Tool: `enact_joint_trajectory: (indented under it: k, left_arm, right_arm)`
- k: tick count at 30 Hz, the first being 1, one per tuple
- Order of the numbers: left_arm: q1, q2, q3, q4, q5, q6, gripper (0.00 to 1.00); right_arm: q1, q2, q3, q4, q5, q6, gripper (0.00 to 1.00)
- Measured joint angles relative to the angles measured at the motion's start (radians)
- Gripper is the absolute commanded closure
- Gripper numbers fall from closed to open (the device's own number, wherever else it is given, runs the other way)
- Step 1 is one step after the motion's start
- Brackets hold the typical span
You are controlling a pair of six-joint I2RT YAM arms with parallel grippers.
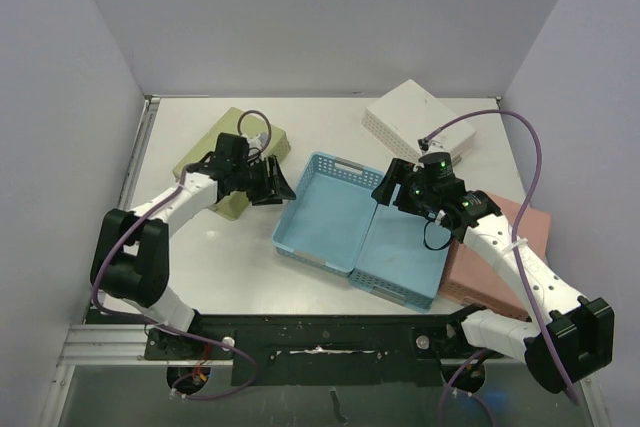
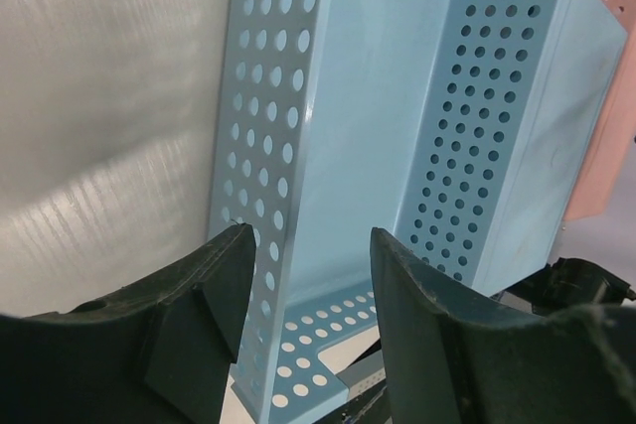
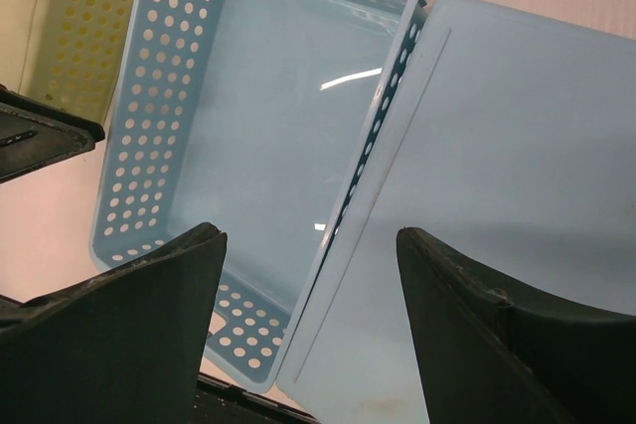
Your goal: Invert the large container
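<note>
An open light-blue perforated basket (image 1: pixel 325 212) stands upright mid-table; it also shows in the left wrist view (image 2: pixel 378 96) and the right wrist view (image 3: pixel 238 96). A second light-blue basket (image 1: pixel 405 252) lies upside down against its right side, also in the right wrist view (image 3: pixel 517 146). My left gripper (image 1: pixel 278 184) is open and empty just left of the upright basket, its jaws (image 2: pixel 308 235) either side of the near perforated wall. My right gripper (image 1: pixel 390 190) is open and empty above the seam between the two baskets (image 3: pixel 310 235).
A pink container (image 1: pixel 505 247) lies upside down at the right, partly under the right arm. A white container (image 1: pixel 418 119) sits at the back right. A yellow-green perforated container (image 1: pixel 232 162) sits at the left under the left arm. Grey walls enclose the table.
</note>
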Motion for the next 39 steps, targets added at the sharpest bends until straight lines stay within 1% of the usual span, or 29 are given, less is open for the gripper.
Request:
enact_joint_trajectory:
  k: [10,17,20,26,30,31,35,39]
  left_arm:
    - [-0.053,0.077,0.073,-0.052,-0.07,0.092,0.56]
    - [-0.066,0.107,0.079,-0.066,-0.044,0.108,0.6]
    - [-0.074,0.107,0.089,-0.068,-0.032,0.108,0.65]
    - [-0.078,0.107,0.132,-0.082,-0.026,0.12,0.86]
    - [-0.078,0.107,0.148,-0.094,-0.026,0.128,0.98]
    - [-0.078,0.107,0.151,-0.098,-0.026,0.131,1.0]
    - [-0.079,0.107,0.168,-0.124,-0.027,0.138,1.0]
    - [-0.08,0.108,0.22,-0.177,-0.042,0.162,1.0]
  right_arm:
    - [0.0,0.006,0.0,0.016,-0.001,0.001,0.29]
    - [0.005,0.037,0.0,0.023,-0.002,0.001,0.29]
    - [0.005,0.044,0.0,0.028,-0.003,0.001,0.29]
    - [0.005,0.047,0.0,0.031,-0.008,0.001,0.29]
    - [0.005,0.047,0.0,0.035,-0.008,0.0,0.29]
    - [0.005,0.047,0.0,0.036,-0.008,0.0,0.29]
    - [0.005,0.047,0.0,0.036,-0.008,0.0,0.29]
    - [0.005,0.047,0.0,0.036,-0.008,0.0,0.29]
